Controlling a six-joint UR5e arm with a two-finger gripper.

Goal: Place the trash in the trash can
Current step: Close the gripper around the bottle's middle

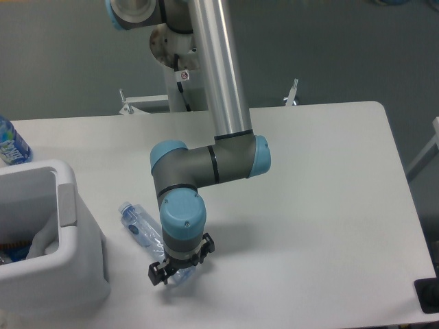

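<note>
From the fixed camera, the only view, the crushed bottle (146, 234) lies flat on the white bench (315, 192), just right of the trash can (51, 253) and a little apart from its wall. Its long axis runs diagonally: the blue cap (125, 208) points up-left, toward the back of the bench, and the base points down-right, under the arm.

The hand (168, 273) sits low over the base end, its dark fingers either side of the clear plastic. Whether they are clamped on the bottle or just around it cannot be told from here.

The bottle is probably very light, thin-walled and springy, with a slick surface that gives under pressure. A grip across the flattened body, square to the long axis, looks safest. No wrapper is visible on the bench.
</note>
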